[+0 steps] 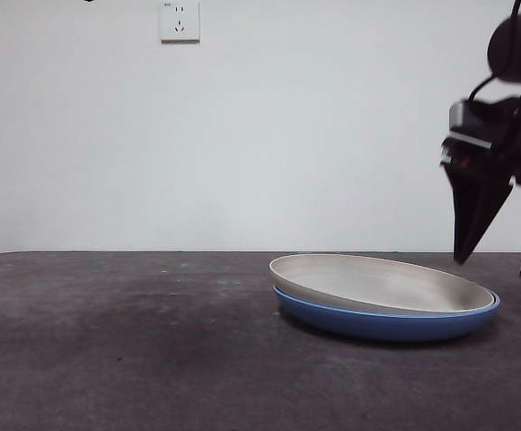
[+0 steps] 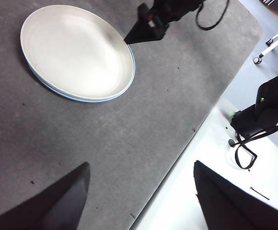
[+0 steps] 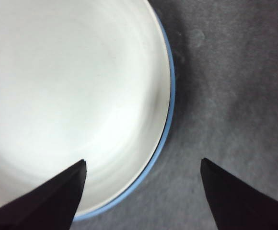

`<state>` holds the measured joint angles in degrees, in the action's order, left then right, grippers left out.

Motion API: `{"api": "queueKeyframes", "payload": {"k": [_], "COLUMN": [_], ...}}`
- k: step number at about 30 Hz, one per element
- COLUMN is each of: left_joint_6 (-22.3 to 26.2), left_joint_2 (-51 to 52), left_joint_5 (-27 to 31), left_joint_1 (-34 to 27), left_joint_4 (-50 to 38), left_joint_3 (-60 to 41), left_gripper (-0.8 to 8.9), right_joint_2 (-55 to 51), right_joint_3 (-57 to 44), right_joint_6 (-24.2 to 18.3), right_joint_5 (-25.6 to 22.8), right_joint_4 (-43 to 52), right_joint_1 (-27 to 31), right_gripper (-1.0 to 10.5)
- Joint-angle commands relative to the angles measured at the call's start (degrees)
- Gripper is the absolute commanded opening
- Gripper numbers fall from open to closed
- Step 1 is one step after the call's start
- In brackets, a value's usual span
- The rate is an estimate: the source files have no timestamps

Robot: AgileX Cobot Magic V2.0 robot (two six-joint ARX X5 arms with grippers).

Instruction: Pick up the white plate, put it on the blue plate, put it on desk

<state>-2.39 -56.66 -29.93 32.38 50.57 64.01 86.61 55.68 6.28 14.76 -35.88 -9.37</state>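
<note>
We find no legible text, label, brand, number or sign in any view: the wall socket (image 1: pixel 180 20) has a tiny marking too small to read, and the white plate (image 1: pixel 377 283) and blue plate (image 1: pixel 386 321) carry no lettering we can read

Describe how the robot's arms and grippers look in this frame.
Both grippers are matte black with two flat, pointed triangular jaws. The right gripper hangs from a bulky black wrist with a grey block, small red marks and looping black cables. Of the left gripper, only the jaws show.
</note>
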Motion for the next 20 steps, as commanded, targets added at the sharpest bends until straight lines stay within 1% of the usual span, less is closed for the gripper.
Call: {"api": "queueKeyframes", "payload": {"k": [1, 3, 6, 9, 14, 20], "left_joint_6": [0.66, 0.66, 0.66, 0.66, 0.42, 0.42], "left_joint_2": [-0.46, -0.46, -0.46, -0.46, -0.46, -0.46], "left_joint_5": [-0.13, -0.13, -0.13, -0.11, -0.13, -0.13], "left_joint_1": [0.33, 0.31, 0.31, 0.31, 0.33, 0.33], "left_joint_4": [-0.59, -0.59, -0.59, -0.61, -0.59, -0.59], "left_joint_3": [0.39, 0.39, 0.39, 0.39, 0.39, 0.39], "left_gripper": [3.43, 3.43, 3.43, 3.43, 3.43, 3.43], "right_joint_2": [2.73, 4.11, 5.44, 6.45, 8.02, 8.55], "right_joint_3": [0.44, 0.44, 0.44, 0.44, 0.44, 0.44], "right_joint_6": [0.42, 0.42, 0.44, 0.52, 1.05, 1.31], "right_joint_5": [0.00, 0.00, 0.02, 0.00, -0.02, -0.28], "right_joint_4": [1.62, 2.80, 4.04, 5.14, 6.73, 7.80], "right_joint_1": [-0.20, -0.20, -0.20, -0.20, -0.20, -0.20], "right_gripper": [3.3, 3.1, 2.9, 2.5, 2.4, 1.3]}}
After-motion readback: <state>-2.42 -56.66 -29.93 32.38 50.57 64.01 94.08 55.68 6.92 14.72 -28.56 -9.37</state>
